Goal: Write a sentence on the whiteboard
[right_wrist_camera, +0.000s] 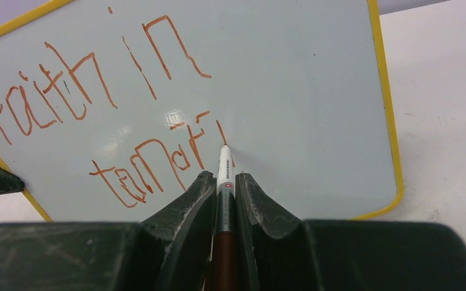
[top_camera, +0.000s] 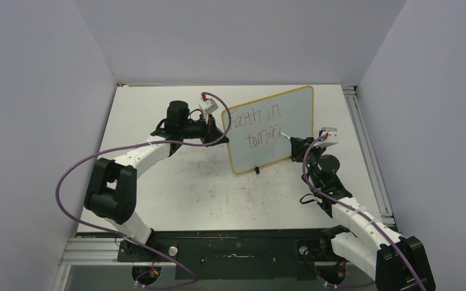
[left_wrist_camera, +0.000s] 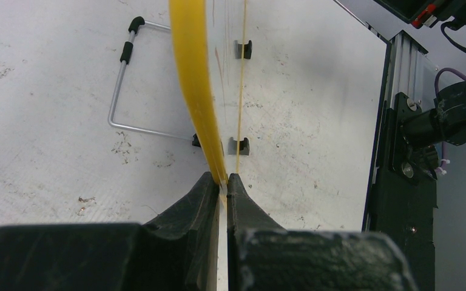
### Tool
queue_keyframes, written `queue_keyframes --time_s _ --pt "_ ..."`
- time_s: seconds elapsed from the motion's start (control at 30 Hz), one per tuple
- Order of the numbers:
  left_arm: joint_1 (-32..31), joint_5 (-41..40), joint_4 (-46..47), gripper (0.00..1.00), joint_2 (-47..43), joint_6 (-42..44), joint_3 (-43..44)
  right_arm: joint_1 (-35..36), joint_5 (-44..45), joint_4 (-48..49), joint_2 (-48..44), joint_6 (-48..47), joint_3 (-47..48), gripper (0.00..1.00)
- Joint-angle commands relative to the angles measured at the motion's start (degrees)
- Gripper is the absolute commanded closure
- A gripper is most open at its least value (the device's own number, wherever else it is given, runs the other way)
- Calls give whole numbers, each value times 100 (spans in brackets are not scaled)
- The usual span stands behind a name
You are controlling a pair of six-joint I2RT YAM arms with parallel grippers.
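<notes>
Near the far edge of the tabletop [top_camera: 182, 182], left gripper [left_wrist_camera: 223, 182] pinches the whiteboard [top_camera: 291, 115] frame, right gripper [right_wrist_camera: 223, 178] pinches the marker [right_wrist_camera: 224, 160]. Keep tip pressure light and strokes short.

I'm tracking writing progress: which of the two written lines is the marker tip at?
The lower line, roughly "tomor": the marker tip touches the whiteboard at that line's right end. The upper line, "Faith in", lies well above.

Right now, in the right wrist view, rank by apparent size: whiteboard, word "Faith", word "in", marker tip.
1. whiteboard
2. word "Faith"
3. word "in"
4. marker tip, smallest though nearest the camera
</notes>
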Motion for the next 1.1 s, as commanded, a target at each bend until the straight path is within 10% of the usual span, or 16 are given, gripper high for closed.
queue_keyframes --time_s 0.0,1.07 --pt "-67 142 -151 100 31 92 197 -53 177 438 67 -48 251 95" --pt "-67 76 -287 100 48 216 212 -148 263 106 -588 -56 135 95"
